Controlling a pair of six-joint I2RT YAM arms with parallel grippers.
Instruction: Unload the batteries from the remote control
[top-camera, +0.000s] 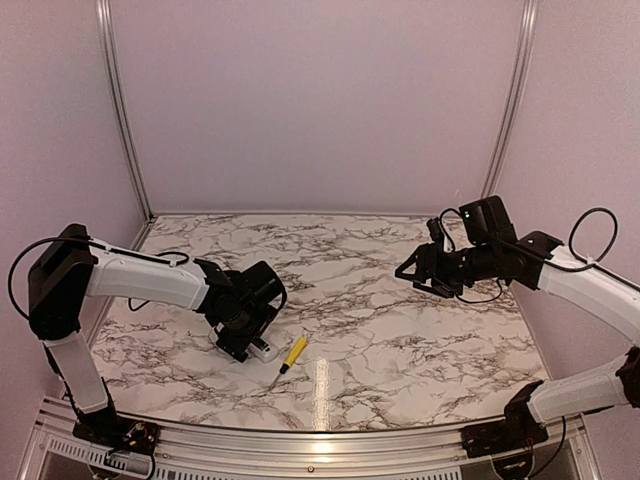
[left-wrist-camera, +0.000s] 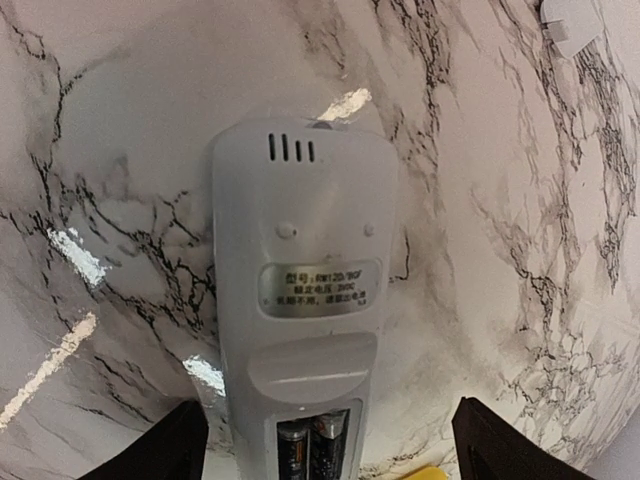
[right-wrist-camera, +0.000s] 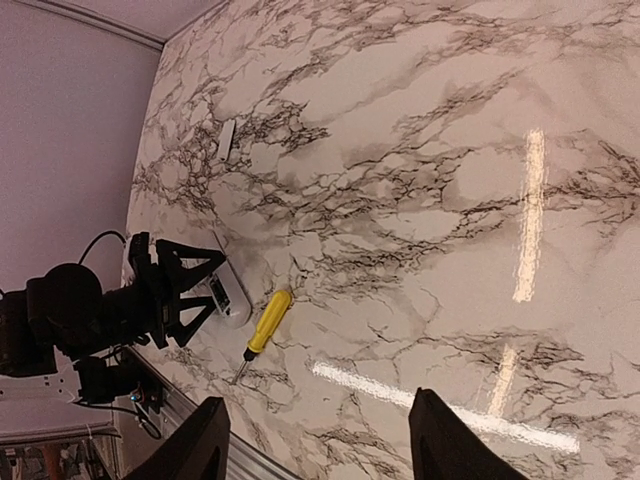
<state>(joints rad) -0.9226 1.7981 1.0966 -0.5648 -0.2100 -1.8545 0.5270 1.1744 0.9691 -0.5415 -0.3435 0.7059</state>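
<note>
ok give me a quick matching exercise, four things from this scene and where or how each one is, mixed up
1 batteries
2 screwdriver
3 cover piece
4 right hand

a raised, open, empty
b inside the open compartment of the remote
c yellow handle, beside the remote
d lying alone, away from the remote

Pairs: 1-b, 2-c, 3-d, 4-a

From the overhead feed I see a white marble-look tabletop (top-camera: 400, 330) veined in dark grey, shut in by plain pale pinkish walls (top-camera: 320, 100) at nine, twelve and three o'clock. Aluminium posts (top-camera: 122, 110) rise from its far corners at eleven and one. A metal rail (top-camera: 320, 450) edges it at six o'clock, and a bright streak of glare (top-camera: 322, 385) lies on the marble just beyond that rail.
</note>
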